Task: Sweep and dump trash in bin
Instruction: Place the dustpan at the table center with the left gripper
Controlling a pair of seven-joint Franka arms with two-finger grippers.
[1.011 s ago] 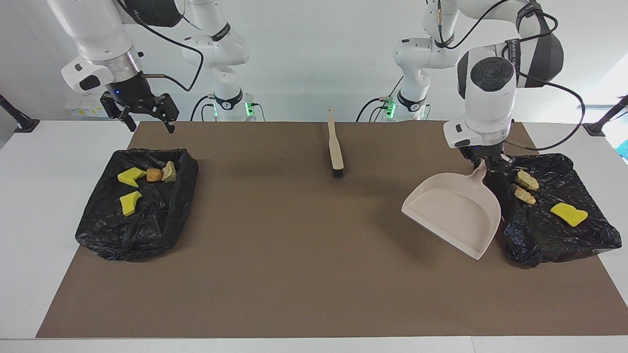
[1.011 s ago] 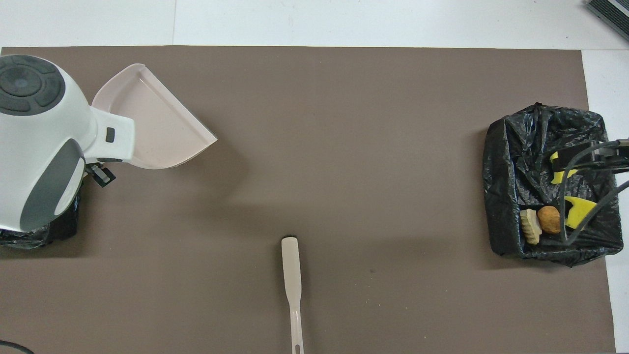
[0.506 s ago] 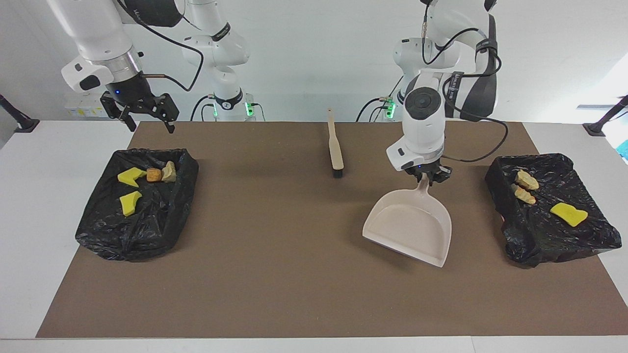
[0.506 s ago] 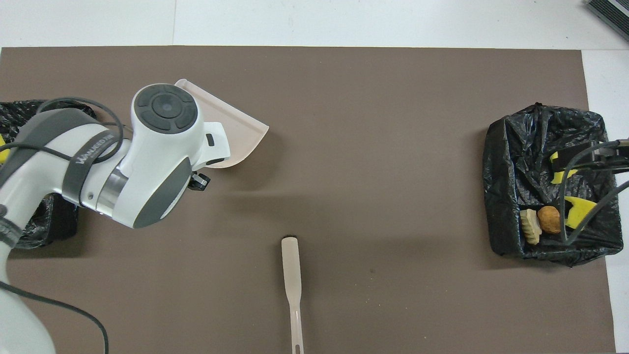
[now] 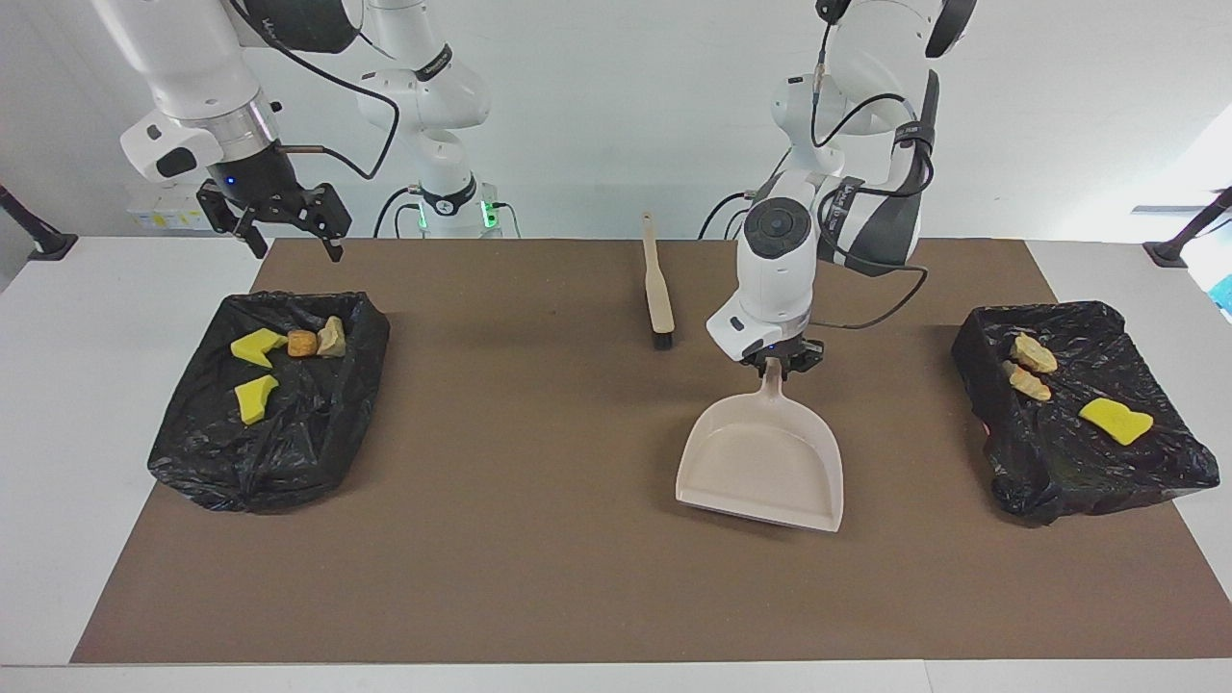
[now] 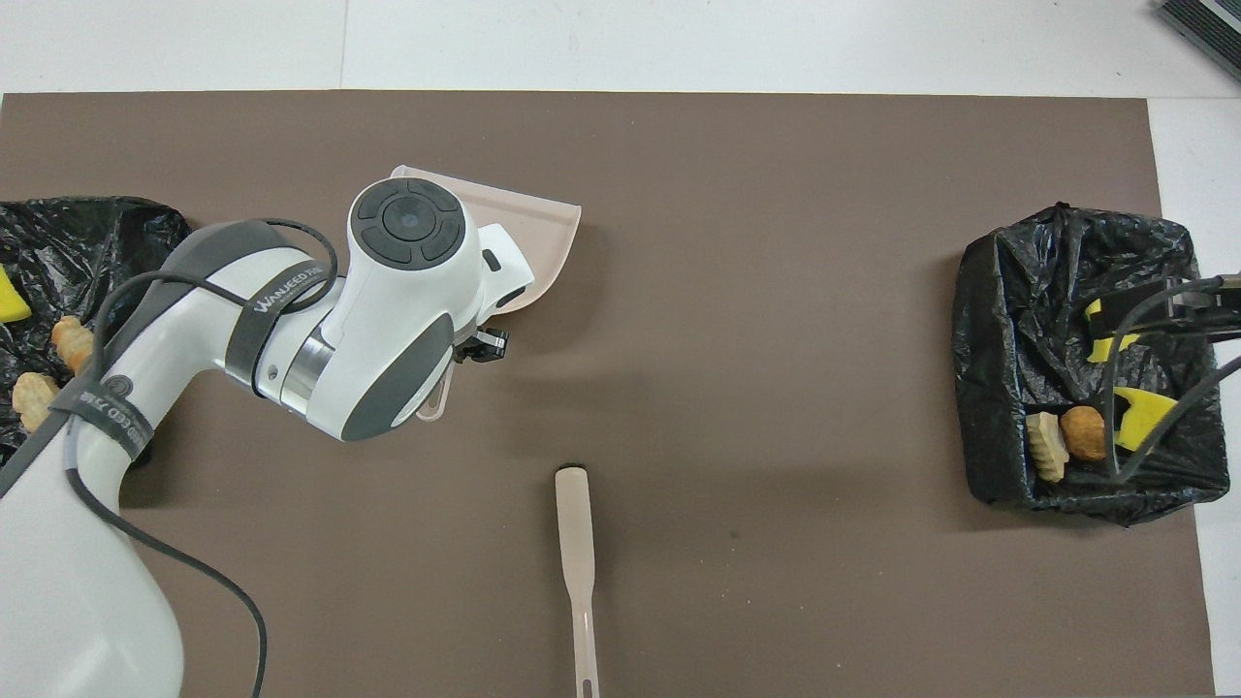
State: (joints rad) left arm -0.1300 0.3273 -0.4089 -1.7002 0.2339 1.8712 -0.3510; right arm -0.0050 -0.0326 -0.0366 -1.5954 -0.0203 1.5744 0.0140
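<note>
Trash (image 5: 259, 347) in bags; left gripper (image 5: 776, 367) gripping dustpan (image 5: 760, 464)

- Wide bare stretch of brown mat (image 5: 539, 539) down the middle, only the brush on it between the two black bags.
- Brush (image 5: 658, 289) lies flat by the robots' edge of the mat, low, easy to pass over.
- Left gripper (image 5: 776, 368) clamps the dustpan (image 5: 762, 462) handle; pan and arm fill the mat toward the left arm's end, just beside the brush.
- Bag with scraps (image 5: 1078, 414) blocks the left arm's end.
- Second bag (image 5: 274, 404) blocks the right arm's end, right gripper (image 5: 284, 231) hanging with jaws wide above its near edge.
</note>
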